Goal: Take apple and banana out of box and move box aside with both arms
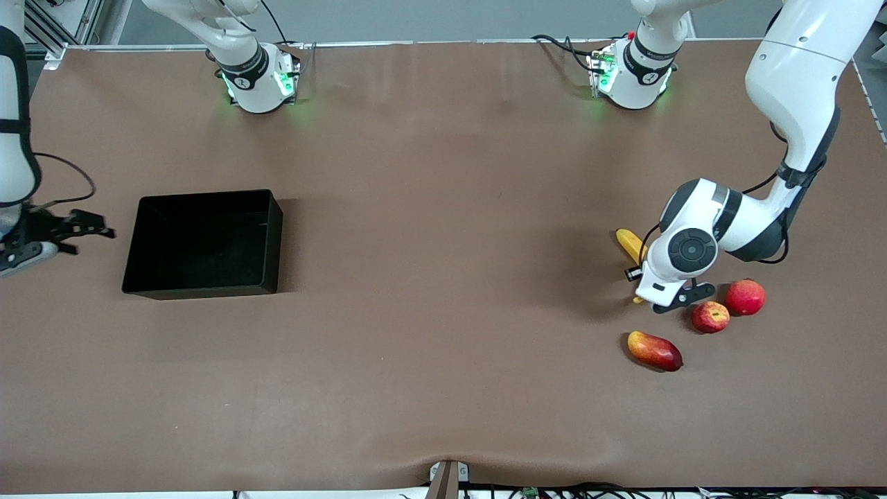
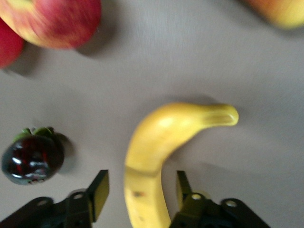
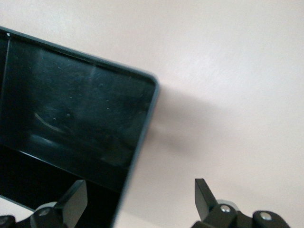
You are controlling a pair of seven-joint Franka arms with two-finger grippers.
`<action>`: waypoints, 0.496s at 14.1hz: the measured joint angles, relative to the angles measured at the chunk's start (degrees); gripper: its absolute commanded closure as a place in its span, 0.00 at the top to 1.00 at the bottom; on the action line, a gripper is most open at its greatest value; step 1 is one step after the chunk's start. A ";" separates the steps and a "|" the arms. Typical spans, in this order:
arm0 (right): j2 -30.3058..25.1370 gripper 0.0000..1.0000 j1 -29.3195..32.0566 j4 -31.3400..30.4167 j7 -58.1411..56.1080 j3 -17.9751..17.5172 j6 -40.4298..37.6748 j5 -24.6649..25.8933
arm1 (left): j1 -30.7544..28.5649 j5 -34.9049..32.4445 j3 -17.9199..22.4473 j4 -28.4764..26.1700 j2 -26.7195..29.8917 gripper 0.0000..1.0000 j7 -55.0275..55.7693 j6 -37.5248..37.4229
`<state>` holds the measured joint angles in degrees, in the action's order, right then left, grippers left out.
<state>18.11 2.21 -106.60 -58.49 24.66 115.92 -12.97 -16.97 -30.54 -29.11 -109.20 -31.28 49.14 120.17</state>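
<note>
The yellow banana (image 1: pixel 629 244) lies on the table, mostly hidden under my left hand. My left gripper (image 1: pixel 682 298) is open and low over it. In the left wrist view the banana (image 2: pixel 161 137) runs between the two open fingers (image 2: pixel 97 192) of the left gripper (image 2: pixel 140 187), with gaps on both sides. The small red apple (image 1: pixel 710 317) sits beside the gripper, also in the left wrist view (image 2: pixel 52 21). The black tray (image 1: pixel 204 242) stands toward the right arm's end. My right gripper (image 1: pixel 86 227) is open and empty at the tray's outer end; in the right wrist view (image 3: pixel 142 190) the tray's wall (image 3: pixel 137 142) shows between its fingers.
A larger red round fruit (image 1: pixel 745 296) lies beside the apple. An oblong red-yellow mango (image 1: pixel 655 351) lies nearer the front camera. A small dark round fruit with a green cap (image 2: pixel 31 159) lies beside the banana, hidden in the front view.
</note>
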 measured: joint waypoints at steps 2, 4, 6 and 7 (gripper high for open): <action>2.45 1.00 -0.80 5.98 -6.12 -0.78 -0.17 2.89 | -0.02 -0.01 -0.61 3.36 1.56 1.00 -1.70 -2.42; 4.22 1.00 -2.35 10.77 -7.48 -1.09 -0.29 5.23 | -0.02 -0.01 -1.58 8.14 3.58 1.00 -4.68 -8.20; 4.82 1.00 -2.83 14.52 -7.75 -1.12 -3.15 5.02 | -0.04 0.01 -2.71 14.23 5.32 1.00 -8.66 -15.45; 4.83 1.00 -2.97 17.09 -7.45 -1.14 -7.31 4.80 | -0.03 0.01 -3.08 17.66 5.95 1.00 -10.62 -19.11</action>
<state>22.94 -0.76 -89.51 -65.94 23.53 108.61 -8.17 -17.01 -30.52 -32.20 -91.54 -25.33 38.53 101.06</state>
